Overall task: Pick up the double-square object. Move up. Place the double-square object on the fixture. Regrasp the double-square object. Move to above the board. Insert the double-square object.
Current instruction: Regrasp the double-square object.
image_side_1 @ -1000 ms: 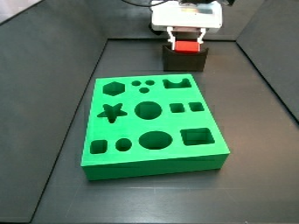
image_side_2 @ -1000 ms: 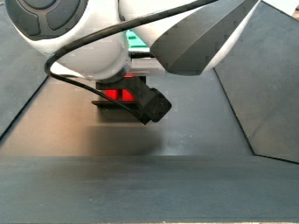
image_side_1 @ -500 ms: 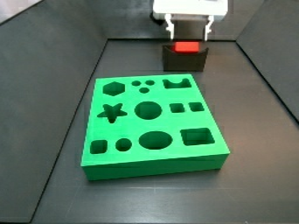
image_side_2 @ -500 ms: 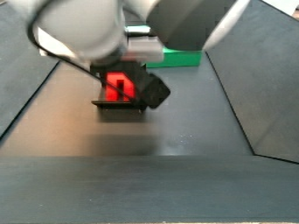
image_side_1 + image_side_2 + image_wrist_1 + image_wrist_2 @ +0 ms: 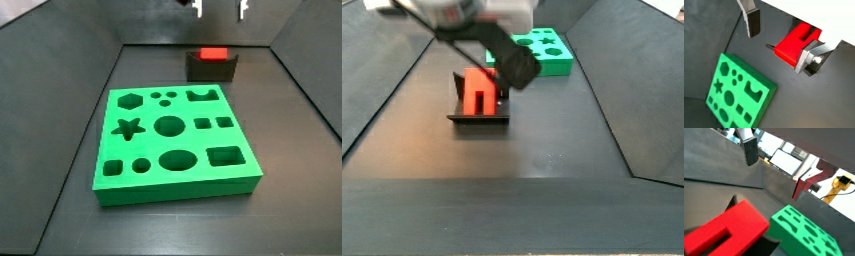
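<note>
The gripper (image 5: 219, 9) has risen clear of the fixture (image 5: 210, 69), its fingers (image 5: 751, 22) apart and empty at the far top edge. The double-square object (image 5: 213, 55) now rests on the fixture, beyond the board (image 5: 171, 140).

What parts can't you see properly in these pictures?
- Pincer: a side view's top edge cuts it off; only finger tips show.
- Fixture: the red double-square object on it covers its notch in a side view.
- Board: the blurred arm hides part of it in a side view.
</note>
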